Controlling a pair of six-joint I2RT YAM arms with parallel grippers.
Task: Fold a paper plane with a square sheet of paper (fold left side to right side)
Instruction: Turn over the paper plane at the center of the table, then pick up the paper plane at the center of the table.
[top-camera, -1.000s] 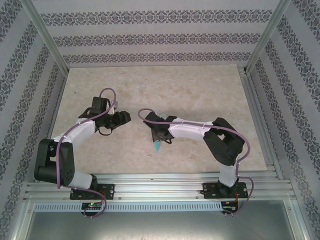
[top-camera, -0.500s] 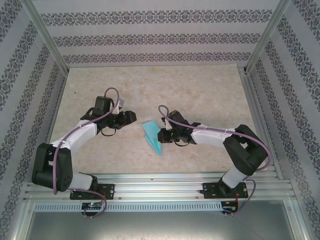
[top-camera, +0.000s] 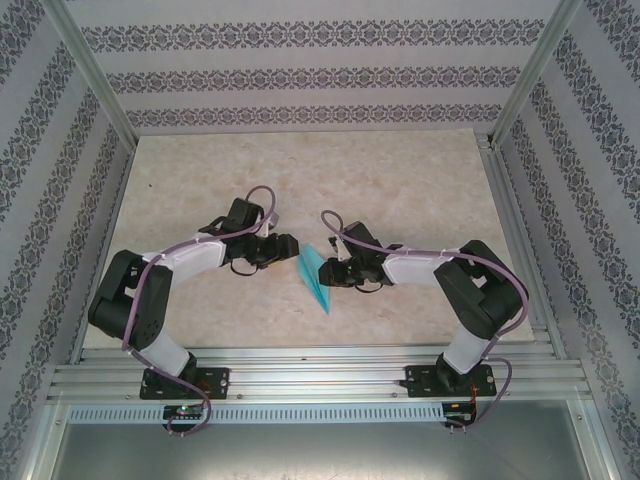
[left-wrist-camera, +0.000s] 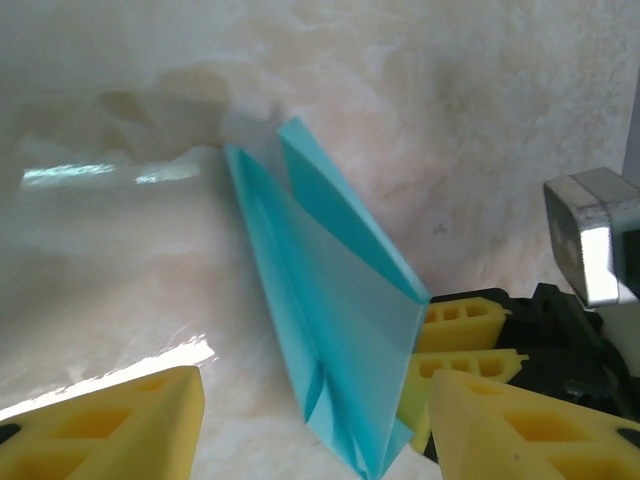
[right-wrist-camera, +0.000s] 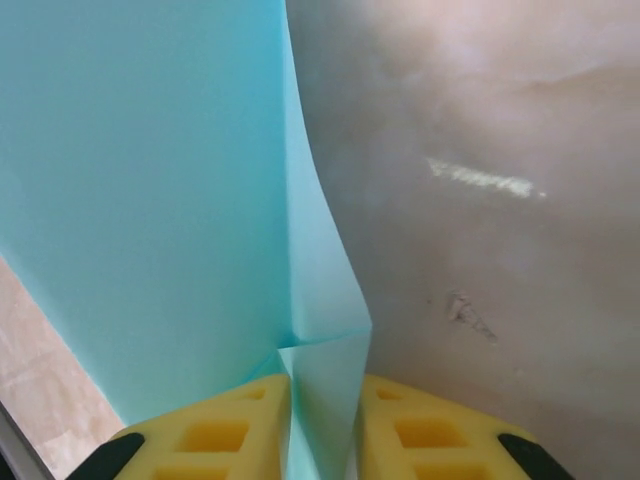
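Top external view, paper plane: the light-blue paper plane (top-camera: 316, 277) sits a little below the middle of the frame, between the two arms. Its slim point aims toward the lower right.
Paper plane, left wrist view: it (left-wrist-camera: 330, 300) stands on edge on the table with its two folded sides spread in a narrow V. The sharp tip is at the bottom of the frame and the wider end at the upper middle.
Paper plane, right wrist view: blue paper (right-wrist-camera: 150, 200) covers the left half of the frame, with a crease running down to the bottom middle.
Right gripper: it (top-camera: 329, 272) is against the plane's right edge in the top view. In its own wrist view the yellow fingers (right-wrist-camera: 220, 430) stand close on either side of the plane's folded end, with only a narrow gap between them. I cannot tell whether they press the paper.
Left gripper: it (top-camera: 291, 246) is just to the upper left of the plane, near it but not touching. Its yellow fingers (left-wrist-camera: 120, 430) are spread wide at the bottom corners of its wrist view and hold nothing.
Table: the pale marbled table (top-camera: 400, 180) lies under the plane and both arms.
Walls: patterned walls (top-camera: 300, 75) stand around the table at the top and sides of the frame.
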